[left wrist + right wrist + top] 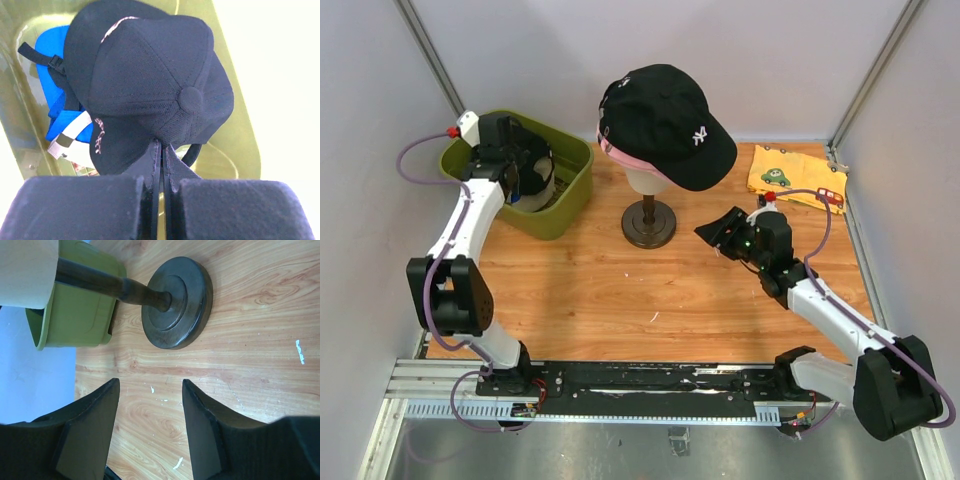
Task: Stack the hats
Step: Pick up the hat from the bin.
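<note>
Inside the green bin (242,150), my left gripper (161,150) is pinched tight on the crown edge of the black cap (150,85), which looks soft, light and floppy enough to lift by this fabric fold, while my right gripper (150,410) hangs half-open and empty outside the bin.

Pale walls (650,40), wood-grain tabletop (620,290), seemingly even light.

Green bin (560,212), mannequin head (645,181), yellow cloth (790,172)

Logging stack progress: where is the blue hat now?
The blue hat lies in the bin, far left, partly under the black hat the left pincer grips; left wrist view.
</note>
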Tool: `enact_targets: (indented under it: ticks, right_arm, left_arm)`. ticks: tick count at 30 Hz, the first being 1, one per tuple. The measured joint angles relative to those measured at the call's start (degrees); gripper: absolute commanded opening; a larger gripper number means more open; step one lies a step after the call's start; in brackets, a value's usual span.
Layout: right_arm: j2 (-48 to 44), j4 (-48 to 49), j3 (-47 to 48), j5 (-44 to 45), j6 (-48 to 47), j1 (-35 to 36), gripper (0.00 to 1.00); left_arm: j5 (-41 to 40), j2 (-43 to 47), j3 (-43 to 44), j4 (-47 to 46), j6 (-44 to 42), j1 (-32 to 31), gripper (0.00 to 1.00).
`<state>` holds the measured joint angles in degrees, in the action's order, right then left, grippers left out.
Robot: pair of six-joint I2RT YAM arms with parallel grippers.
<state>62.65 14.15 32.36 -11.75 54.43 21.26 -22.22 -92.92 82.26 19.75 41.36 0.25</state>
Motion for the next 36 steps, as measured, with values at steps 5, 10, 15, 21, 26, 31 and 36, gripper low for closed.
enact_targets:
  ticks: [5,10,15,21,26,31,36]
  right_arm:
    - [-0.15,-1.88,1.73,0.0,-0.94,0.0,0.54]
    - [-0.31,-2.93,2.95,0.0,-1.81,0.0,0.54]
    - [-0.83,-4.2,3.82,0.09,-2.62,0.02,0.54]
    - [-2.4,-6.21,3.82,0.83,-3.56,0.02,0.54]
    - [-5.51,-9.35,4.44,1.33,-5.22,0.17,0.54]
    - [-10.1,-12.98,7.1,2.99,-10.19,6.14,0.54]
    - [-9.84,-15.41,14.16,7.08,-18.25,19.89,0.54]
  left_arm:
    - [0.0,4.42,-0.55,-0.83,0.31,0.0,0.0]
    - [-0.02,7.19,-0.96,-1.57,0.52,0.0,0.01]
    - [0.0,8.81,-0.96,-1.64,0.52,0.0,0.01]
    - [0.02,12.09,-0.96,-1.68,0.72,0.0,0.0]
    - [0.33,15.26,-0.94,-1.9,1.86,0.0,0.0]
    - [1.57,16.22,1.64,-0.81,4.2,0.0,0.01]
    - [3.43,16.28,8.02,2.51,7.76,0.0,0.0]
